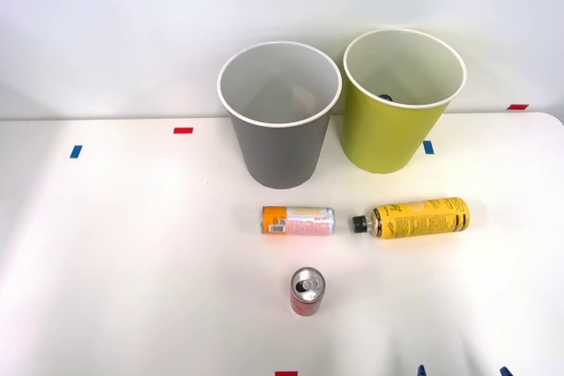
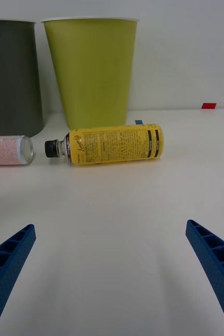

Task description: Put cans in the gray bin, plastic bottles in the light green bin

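Right wrist view: jaws wide, pink-white can cut off beside bottle.

White table: gray bin, light green bin, two cans, bottle.

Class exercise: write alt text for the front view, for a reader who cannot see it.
On a white table, a gray bin and a light green bin stand side by side. Before them lie an orange-ended can and a yellow plastic bottle on their sides; nearer, a red can stands upright.
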### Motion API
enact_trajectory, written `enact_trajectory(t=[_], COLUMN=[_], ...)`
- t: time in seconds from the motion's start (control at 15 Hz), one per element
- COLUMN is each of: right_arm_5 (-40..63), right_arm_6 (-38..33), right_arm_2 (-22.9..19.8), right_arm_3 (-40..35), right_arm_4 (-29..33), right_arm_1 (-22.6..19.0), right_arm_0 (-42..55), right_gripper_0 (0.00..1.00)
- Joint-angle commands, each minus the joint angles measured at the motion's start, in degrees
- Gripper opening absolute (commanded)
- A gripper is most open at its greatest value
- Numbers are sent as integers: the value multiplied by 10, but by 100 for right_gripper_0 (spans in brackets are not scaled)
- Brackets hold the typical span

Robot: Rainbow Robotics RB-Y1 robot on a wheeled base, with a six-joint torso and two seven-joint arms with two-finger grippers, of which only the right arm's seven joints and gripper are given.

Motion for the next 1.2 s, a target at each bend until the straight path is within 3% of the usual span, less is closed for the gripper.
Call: enact_trajectory(t=[0.07,1.2], right_arm_5=[0,12], right_arm_6=[0,2], right_arm_2=[0,-4], right_arm_3=[0,21], right_arm_4=[0,-4], right_arm_1=[0,4], right_arm_0=[0,-26], right_gripper_0=[100,100])
